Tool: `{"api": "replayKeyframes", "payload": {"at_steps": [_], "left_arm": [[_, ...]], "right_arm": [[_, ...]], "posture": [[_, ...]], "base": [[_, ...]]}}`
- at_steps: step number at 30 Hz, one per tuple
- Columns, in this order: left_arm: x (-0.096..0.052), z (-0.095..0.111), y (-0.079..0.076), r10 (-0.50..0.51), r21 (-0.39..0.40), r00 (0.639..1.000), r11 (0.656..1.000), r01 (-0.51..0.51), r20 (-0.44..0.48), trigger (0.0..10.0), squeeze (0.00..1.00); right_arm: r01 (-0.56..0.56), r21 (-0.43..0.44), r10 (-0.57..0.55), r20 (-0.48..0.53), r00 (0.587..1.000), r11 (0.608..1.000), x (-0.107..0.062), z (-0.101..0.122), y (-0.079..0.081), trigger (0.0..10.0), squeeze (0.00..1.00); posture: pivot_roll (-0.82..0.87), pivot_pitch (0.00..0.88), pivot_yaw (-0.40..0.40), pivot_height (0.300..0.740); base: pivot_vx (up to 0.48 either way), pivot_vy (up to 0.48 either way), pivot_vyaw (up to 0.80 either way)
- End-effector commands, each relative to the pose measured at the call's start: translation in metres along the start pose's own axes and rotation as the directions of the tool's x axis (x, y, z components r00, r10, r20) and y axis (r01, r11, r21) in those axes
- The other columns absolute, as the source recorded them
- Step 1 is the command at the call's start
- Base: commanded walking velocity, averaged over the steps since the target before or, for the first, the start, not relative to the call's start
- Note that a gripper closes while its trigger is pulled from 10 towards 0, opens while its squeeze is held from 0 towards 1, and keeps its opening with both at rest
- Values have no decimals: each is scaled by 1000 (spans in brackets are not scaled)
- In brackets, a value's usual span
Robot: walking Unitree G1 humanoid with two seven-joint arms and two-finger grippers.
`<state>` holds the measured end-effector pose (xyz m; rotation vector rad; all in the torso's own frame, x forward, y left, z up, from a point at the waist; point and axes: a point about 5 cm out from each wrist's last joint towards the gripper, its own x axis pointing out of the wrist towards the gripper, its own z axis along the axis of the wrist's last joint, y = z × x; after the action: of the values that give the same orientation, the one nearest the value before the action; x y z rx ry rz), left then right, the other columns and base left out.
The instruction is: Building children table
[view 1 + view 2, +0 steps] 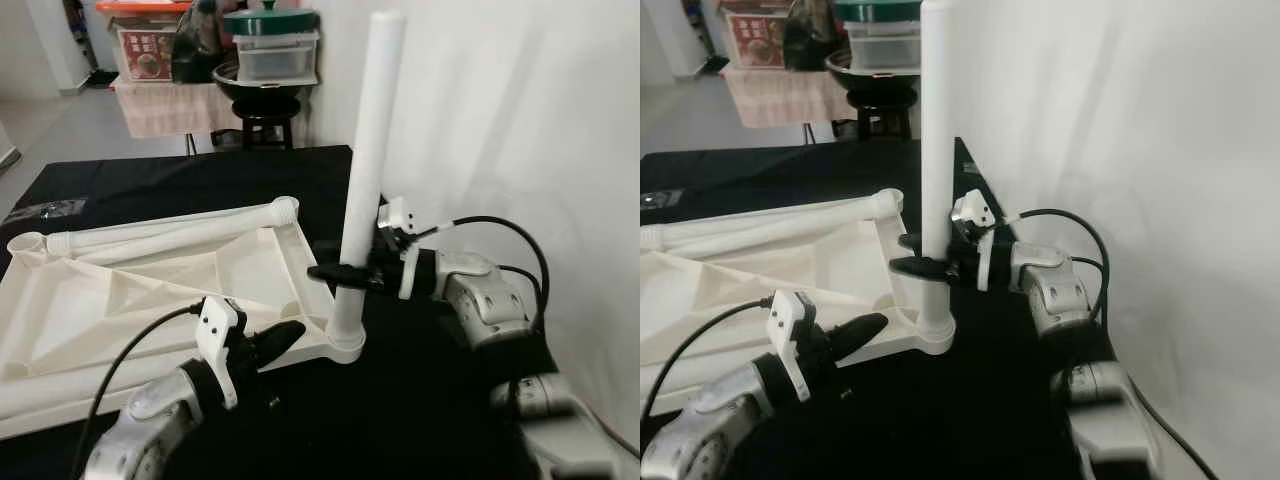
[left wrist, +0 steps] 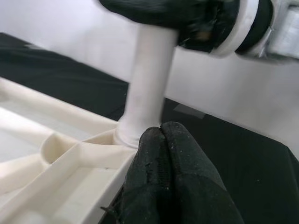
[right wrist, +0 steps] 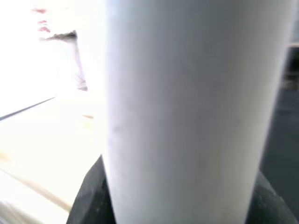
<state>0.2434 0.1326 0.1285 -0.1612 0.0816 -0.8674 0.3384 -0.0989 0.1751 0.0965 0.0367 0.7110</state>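
Observation:
A white children's table top [image 1: 120,300] lies upside down on the black cloth. One white leg [image 1: 368,160] stands upright in its near right corner socket [image 1: 346,343]. My right gripper [image 1: 340,272] is shut on this leg, a little above the socket; up close the leg [image 3: 196,102] fills the space between the fingers. My left gripper [image 1: 285,338] is shut with nothing in it, its tips [image 2: 163,140] at the table top's rim just beside the socket. A second white leg [image 1: 170,228] lies flat along the far edge of the table top.
A white wall [image 1: 520,120] stands close on the right. Beyond the black cloth [image 1: 200,175], a dark stool [image 1: 265,115] carries pots and a lidded box. A small plastic bag [image 1: 45,210] lies on the cloth at far left.

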Motion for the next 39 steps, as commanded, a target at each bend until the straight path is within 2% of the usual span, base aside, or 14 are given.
{"api": "replayKeyframes", "payload": {"at_steps": [1, 2, 7, 12, 14, 15, 16, 17, 24, 25, 29, 33, 34, 39], "left_arm": [[-4, 0, 2, 1, 18, 1000, 1000, -1, -15, 10000, 0], [-4, -1, 2, 2, 20, 1000, 1000, -2, -19, 10000, 0], [-3, 0, 3, 1, -2, 1000, 1000, -1, -1, 10000, 0], [-4, 0, 2, 3, 16, 1000, 1000, -2, -15, 10000, 0], [-4, -1, 2, 22, 24, 1000, 999, -22, -12, 10000, 0], [-4, -1, 2, 22, 24, 1000, 999, -22, -12, 10000, 0], [-4, -2, 1, 27, 40, 999, 999, -26, -21, 10000, 0], [-4, -2, 0, 34, 56, 999, 998, -32, -26, 10000, 0], [-3, 0, -10, 48, 81, 999, 996, -48, -5, 10000, 0], [-4, 0, -12, 56, 90, 998, 994, -56, 0, 10000, 0], [-7, 2, -26, 61, 96, 998, 993, -62, 16, 10000, 0], [-9, 3, -30, 85, 113, 996, 990, -87, 24, 10000, 0], [-10, 3, -31, 94, 122, 995, 988, -97, 27, 10000, 0], [-12, 5, -33, 112, 154, 993, 981, -116, 30, 10000, 0]], "right_arm": [[188, 63, -181, -112, 977, 980, -20, -32, 5, 0, 0], [163, -23, -164, -51, 985, 986, -21, -21, 5, 0, 0], [117, 106, -104, -119, 987, 987, -11, -27, -7, 0, 0], [73, 46, -65, -161, 985, 996, -7, -33, 3, 39, 0], [56, -12, -57, -168, 984, 998, -7, -28, 10, 10000, 0], [56, -12, -57, -168, 984, 998, -7, -28, 10, 10000, 0], [-25, -10, 23, -169, 985, 1000, -9, -23, 15, 10000, 945], [-177, -12, 173, -161, 972, 984, -12, -13, 22, 10000, 1000], [-511, -133, 489, -170, 856, 849, -17, 16, 19, 10000, 984], [-591, -143, 562, -197, 803, 794, -21, 18, 16, 10000, 0], [-711, -105, 675, -243, 696, 696, -22, 25, -2, 10000, 0], [-686, -93, 649, -257, 716, 721, -13, 26, -14, 10000, 0], [-686, -66, 650, -266, 712, 725, -12, 26, -18, 0, 0], [-740, 0, 713, -270, 647, 672, -16, 27, -21, 0, 0]], "posture": [[-72, 0, -7, 740], [-85, 0, -1, 740], [-89, 0, -6, 740], [-55, 0, -21, 740], [-55, 0, -21, 740], [-55, 0, -21, 740], [-55, 0, -20, 740], [-62, 0, -18, 740], [-72, 0, -26, 740], [-67, 0, -29, 740], [-58, 0, -35, 740], [-49, 0, -41, 740], [-42, 0, -40, 740], [-41, 0, -40, 740]], "base": [[0, 0, 0], [0, 0, 0], [0, 0, 0], [0, 0, 0], [0, 0, 0], [0, 0, 0], [0, 0, 0], [0, 0, 0], [0, 0, 0], [0, 0, 0], [0, 0, 0], [0, 0, 0], [0, 0, 0], [0, 0, 0]]}}
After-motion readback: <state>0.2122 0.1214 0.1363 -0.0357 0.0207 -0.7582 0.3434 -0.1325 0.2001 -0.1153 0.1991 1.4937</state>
